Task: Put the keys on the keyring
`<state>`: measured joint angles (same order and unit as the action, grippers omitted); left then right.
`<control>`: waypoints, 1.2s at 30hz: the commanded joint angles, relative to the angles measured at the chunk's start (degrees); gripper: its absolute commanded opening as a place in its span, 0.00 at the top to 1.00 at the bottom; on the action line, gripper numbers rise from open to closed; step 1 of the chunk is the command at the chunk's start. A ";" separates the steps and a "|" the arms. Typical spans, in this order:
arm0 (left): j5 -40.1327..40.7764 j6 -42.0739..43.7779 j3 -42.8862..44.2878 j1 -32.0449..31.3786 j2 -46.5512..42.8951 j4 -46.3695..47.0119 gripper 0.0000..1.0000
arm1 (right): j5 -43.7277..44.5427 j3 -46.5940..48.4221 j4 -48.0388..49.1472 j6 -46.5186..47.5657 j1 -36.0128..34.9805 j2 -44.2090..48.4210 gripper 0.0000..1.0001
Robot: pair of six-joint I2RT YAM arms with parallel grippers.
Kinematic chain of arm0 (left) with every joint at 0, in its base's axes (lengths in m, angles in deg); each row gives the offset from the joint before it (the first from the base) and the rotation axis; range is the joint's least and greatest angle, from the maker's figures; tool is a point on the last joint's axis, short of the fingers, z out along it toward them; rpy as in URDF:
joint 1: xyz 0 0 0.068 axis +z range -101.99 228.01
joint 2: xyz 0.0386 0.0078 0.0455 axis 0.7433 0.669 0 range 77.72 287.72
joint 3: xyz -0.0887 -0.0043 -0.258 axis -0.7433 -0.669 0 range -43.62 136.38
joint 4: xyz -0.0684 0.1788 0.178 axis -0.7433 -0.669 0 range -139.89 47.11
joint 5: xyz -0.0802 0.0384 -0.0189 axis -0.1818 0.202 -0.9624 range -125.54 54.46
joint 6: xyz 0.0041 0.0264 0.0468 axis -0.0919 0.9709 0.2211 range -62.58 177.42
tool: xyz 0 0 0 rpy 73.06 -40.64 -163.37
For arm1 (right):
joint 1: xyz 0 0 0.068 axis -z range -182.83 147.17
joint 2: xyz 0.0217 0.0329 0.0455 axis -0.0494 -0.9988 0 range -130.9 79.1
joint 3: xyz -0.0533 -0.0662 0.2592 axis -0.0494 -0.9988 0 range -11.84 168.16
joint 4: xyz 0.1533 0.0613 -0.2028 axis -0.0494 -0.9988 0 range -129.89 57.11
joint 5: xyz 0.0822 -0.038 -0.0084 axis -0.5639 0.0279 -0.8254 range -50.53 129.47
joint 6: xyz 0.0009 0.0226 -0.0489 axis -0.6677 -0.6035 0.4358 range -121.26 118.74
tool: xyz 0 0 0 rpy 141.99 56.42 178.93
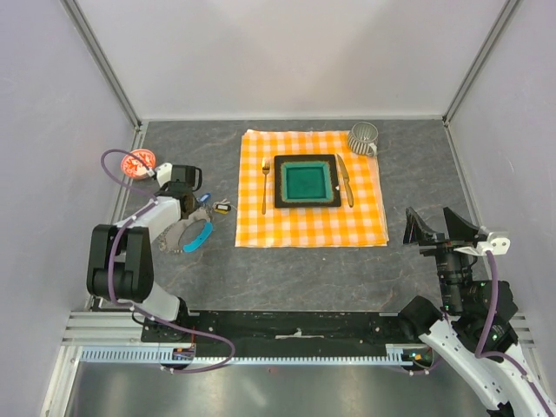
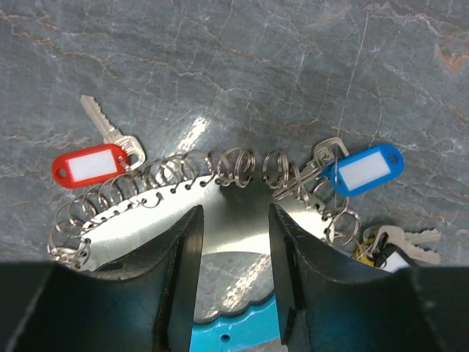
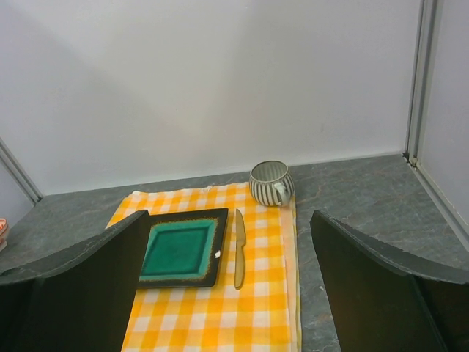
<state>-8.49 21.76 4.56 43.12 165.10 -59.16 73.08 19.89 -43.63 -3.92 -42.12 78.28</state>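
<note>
The keyring (image 2: 146,220) is a curved silvery band lying flat on the table, with several small split rings along its outer edge and a cyan clip (image 2: 234,334) at its inner side. My left gripper (image 2: 234,213) hovers right over the band's middle, jaws apart with the band and bare table showing between them. A red-tagged key (image 2: 89,166) lies by the band's left end, a blue-tagged key (image 2: 364,169) by its right end, and a yellow-and-black tagged bunch (image 2: 388,249) further right. From above, the keyring (image 1: 193,236) sits under the left gripper (image 1: 187,208). My right gripper (image 1: 439,228) is open and holds nothing.
A red-and-white round dish (image 1: 137,163) stands by the left wall. An orange checked cloth (image 1: 313,221) carries a green square plate (image 1: 305,182), a fork (image 1: 265,184), a knife (image 1: 345,181) and a striped mug (image 1: 364,137).
</note>
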 commanded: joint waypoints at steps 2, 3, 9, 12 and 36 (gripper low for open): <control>0.90 -2.13 4.46 1.37 2.97 4.41 0.53 | 1.46 -0.26 1.86 1.07 -0.61 0.56 0.02; 0.55 -2.13 4.90 1.98 3.67 4.41 0.53 | 1.46 -0.17 1.87 1.07 -0.53 0.56 0.02; -3.23 -1.43 8.32 3.92 7.28 1.43 0.55 | 1.55 -0.17 1.78 1.07 -0.70 0.56 0.02; -3.41 -1.69 10.52 4.09 9.39 -2.26 0.58 | 1.46 -0.08 1.78 1.07 -0.79 0.56 0.02; -10.08 -3.80 7.37 4.53 6.15 -7.28 0.65 | 0.94 0.27 1.69 0.72 -0.79 0.56 0.02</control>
<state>-16.47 21.50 13.76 47.56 175.04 -65.10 73.84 19.78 -43.63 -3.72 -42.49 78.28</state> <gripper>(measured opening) 0.319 0.982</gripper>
